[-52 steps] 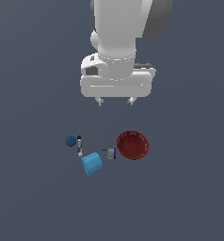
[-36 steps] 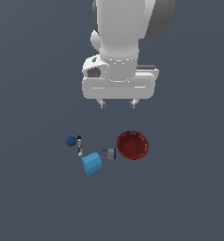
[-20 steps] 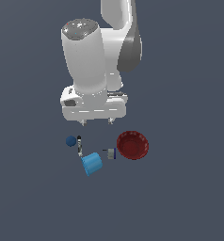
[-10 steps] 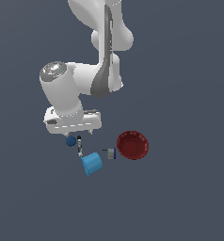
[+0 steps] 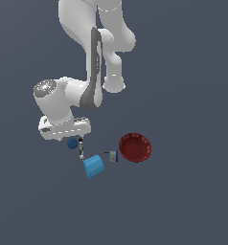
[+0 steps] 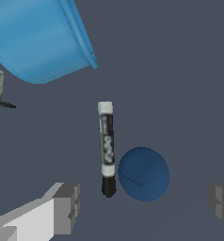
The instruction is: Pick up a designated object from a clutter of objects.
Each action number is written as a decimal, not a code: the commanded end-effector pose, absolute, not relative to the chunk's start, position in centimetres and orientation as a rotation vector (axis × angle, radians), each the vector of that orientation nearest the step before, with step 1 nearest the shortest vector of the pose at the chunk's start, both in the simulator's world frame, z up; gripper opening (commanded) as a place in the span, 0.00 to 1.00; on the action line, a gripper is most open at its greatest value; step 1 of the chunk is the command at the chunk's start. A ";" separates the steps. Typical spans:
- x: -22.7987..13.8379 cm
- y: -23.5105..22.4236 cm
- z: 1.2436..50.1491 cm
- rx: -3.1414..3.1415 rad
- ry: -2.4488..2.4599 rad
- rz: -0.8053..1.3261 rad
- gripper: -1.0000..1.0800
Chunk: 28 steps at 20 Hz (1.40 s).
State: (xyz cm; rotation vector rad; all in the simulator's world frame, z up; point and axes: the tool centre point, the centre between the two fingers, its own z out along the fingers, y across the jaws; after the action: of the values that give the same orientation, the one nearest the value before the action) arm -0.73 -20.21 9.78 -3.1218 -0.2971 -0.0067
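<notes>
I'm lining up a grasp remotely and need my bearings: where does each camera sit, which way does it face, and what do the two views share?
Exterior view: off the arm, looking down on the whole clutter; shows the white arm and the gripper low over the dark blue ball.
Wrist view: on the wrist, looking down past the fingers at the ball between them.
Shared: the ball, the black-white stick and the light blue cup.
</notes>
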 end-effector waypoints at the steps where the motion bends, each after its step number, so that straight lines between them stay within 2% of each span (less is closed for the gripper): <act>1: -1.2 -21.1 8.9 -3.123 -0.313 -0.004 0.96; 11: -1.6 -21.8 7.9 -3.124 -0.321 0.001 0.96; 26: -1.7 -21.8 3.1 -3.125 -0.324 0.000 0.96; 27: -1.7 -21.8 3.1 -3.125 -0.324 0.000 0.00; 28: -1.7 -21.8 3.1 -3.125 -0.324 0.000 0.00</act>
State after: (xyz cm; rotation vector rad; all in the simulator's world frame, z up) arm -1.72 -21.86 3.17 -3.1248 -0.3234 0.0006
